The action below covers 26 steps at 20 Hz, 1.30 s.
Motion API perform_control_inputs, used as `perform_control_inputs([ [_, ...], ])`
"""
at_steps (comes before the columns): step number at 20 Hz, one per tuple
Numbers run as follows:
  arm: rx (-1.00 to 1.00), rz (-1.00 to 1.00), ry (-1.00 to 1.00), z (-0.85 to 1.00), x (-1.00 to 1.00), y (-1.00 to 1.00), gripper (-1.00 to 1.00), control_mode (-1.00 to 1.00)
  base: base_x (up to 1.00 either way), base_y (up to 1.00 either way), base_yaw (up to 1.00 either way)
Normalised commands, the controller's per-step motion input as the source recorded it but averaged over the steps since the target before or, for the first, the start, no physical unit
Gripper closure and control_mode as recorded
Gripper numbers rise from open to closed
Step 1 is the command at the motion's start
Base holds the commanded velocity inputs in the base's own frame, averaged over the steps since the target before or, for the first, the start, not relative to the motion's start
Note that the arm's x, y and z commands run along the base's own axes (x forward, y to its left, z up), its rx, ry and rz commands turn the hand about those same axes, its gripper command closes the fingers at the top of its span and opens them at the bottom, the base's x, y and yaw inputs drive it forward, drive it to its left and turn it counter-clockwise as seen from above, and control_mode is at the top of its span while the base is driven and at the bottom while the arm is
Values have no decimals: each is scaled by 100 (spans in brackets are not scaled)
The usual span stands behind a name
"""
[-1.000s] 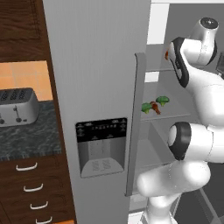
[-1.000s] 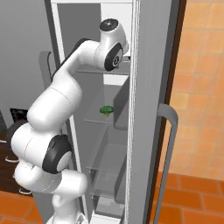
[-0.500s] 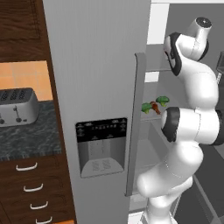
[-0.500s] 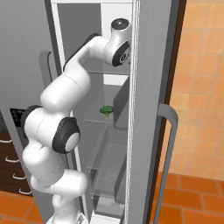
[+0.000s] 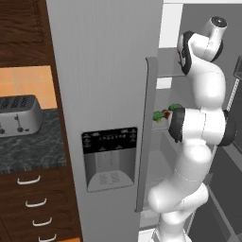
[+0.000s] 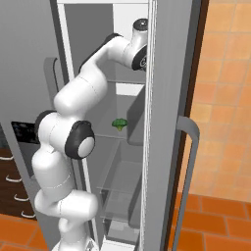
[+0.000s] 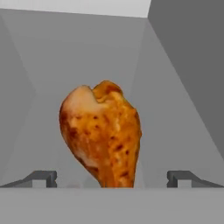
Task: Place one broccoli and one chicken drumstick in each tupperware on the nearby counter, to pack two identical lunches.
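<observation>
Hand view: one glossy orange-brown chicken drumstick (image 7: 101, 134) sits dead ahead of the two-finger gripper (image 7: 111, 177) on a pale grey fridge shelf (image 7: 175, 127), centred between the spread dark fingertips (image 7: 42, 177), fat end up and away, narrow end pointing down toward the gap, so its long axis runs roughly along the approach line; fingers are released, gripping nothing, and contact can't be judged. Counts: one drumstick in the hand view, one bumpy green broccoli floret (image 6: 119, 123) on a lower shelf in the right base view, and in the left base view green-and-reddish bits (image 5: 163, 114) on that shelf too small to sort. One silver toaster (image 5: 18, 115) stands on the dark speckled counter (image 5: 33, 149) left of the fridge.
</observation>
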Motion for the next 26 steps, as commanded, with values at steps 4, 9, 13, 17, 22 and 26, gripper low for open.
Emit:
perform_control_inputs([
  [4, 0, 0, 0, -7, 29, -4, -100, -100, 0, 0, 0],
  [9, 0, 0, 0, -28, 29, 4, -100, -100, 0, 0, 0],
  [13, 0, 0, 0, -42, 16, 9, 100, -100, 0, 0, 0],
  [17, 0, -1, -3, -67, -8, 36, 100, -100, 0, 0, 0],
  [22, -2, -4, -12, -40, -20, 28, 100, -100, 0, 0, 0],
  [26, 2, -6, -15, 0, -81, 2, 100, -100, 0, 0, 0],
])
